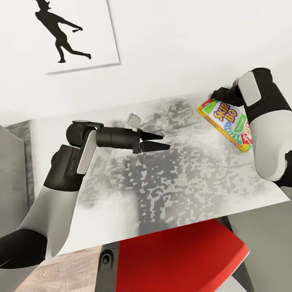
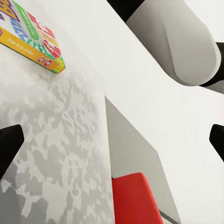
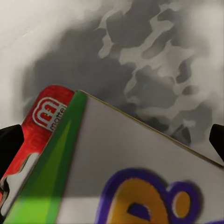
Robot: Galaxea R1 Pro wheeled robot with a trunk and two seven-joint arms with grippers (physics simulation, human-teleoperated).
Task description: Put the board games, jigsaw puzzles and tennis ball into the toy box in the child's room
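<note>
One board game (image 1: 229, 123), a thin green, red and yellow box with a busy lid, lies on the light grey mottled table (image 1: 162, 182) at its far right. My right gripper (image 1: 217, 95) hovers open over the box's far corner. In the right wrist view the box lid (image 3: 130, 163) sits close below the spread gripper (image 3: 112, 140), with bare table top (image 3: 140, 56) beyond it. My left gripper (image 1: 162, 141) hangs open and empty above the table's middle. The left wrist view looks past the gripper (image 2: 112, 144) to the board game (image 2: 32, 39) ahead.
A red chair (image 1: 178, 255) is tucked under the table's near edge, also visible as a red chair (image 2: 133, 198) from the left wrist. A baseball-player silhouette picture (image 1: 73, 32) hangs on the white wall behind. A grey panel (image 1: 12, 170) stands at the left. My right forearm (image 2: 177, 46) reaches over the table.
</note>
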